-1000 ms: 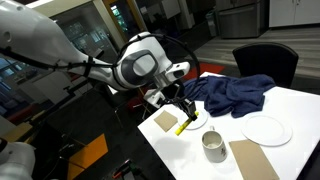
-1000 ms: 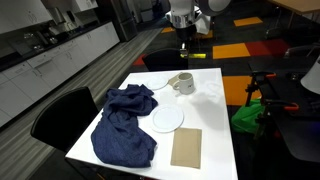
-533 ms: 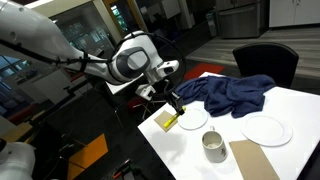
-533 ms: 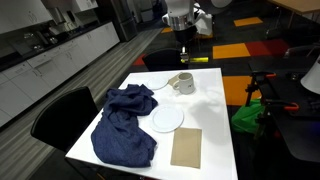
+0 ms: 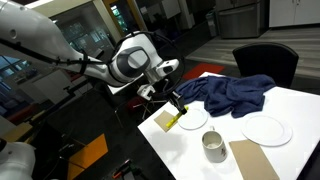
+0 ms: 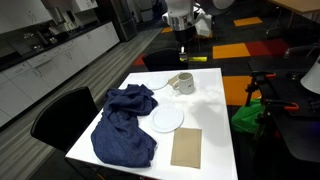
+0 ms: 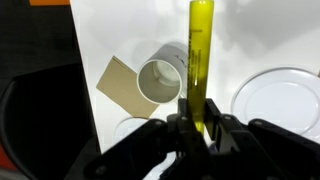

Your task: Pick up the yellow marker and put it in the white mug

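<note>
My gripper (image 5: 173,106) is shut on the yellow marker (image 5: 171,122), which sticks out sideways from the jaws above the table's left end. In the wrist view the marker (image 7: 199,60) runs straight out from between the shut fingers of the gripper (image 7: 199,122). The white mug (image 5: 214,147) stands upright on the table, to the right of the gripper and apart from it. In the wrist view the mug (image 7: 160,82) shows its open mouth just left of the marker. In an exterior view the gripper (image 6: 184,44) hangs beyond the mug (image 6: 183,83).
A dark blue cloth (image 5: 229,93) lies heaped at the table's back. Two white plates (image 5: 266,129) (image 5: 194,118) and two brown paper pieces (image 5: 164,120) (image 5: 253,159) lie flat on the white table (image 5: 300,110). A dark chair (image 5: 266,62) stands behind.
Over the last second my gripper moved a little away from the mug, toward the table's edge, with the marker still held. Since half a second ago it has hardly moved.
</note>
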### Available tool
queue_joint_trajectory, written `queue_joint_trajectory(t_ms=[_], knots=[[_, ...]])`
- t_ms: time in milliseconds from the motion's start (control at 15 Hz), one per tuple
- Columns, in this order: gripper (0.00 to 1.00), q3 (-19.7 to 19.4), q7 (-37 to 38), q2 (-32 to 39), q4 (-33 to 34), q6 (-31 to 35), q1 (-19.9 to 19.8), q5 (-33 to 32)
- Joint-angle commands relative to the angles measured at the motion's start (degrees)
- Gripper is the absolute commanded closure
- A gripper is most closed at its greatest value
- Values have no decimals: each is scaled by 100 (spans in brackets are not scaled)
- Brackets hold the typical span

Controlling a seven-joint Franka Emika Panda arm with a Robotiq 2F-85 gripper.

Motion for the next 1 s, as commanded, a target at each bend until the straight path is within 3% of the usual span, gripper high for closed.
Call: queue_joint_trajectory(t_ms=[0, 600, 933], knots=[[95, 9, 1259, -122, -12, 149, -34, -945], [95, 136, 5478, 58, 267, -350, 12, -3850], [95, 359, 7728, 358, 336, -1147, 88, -4829]])
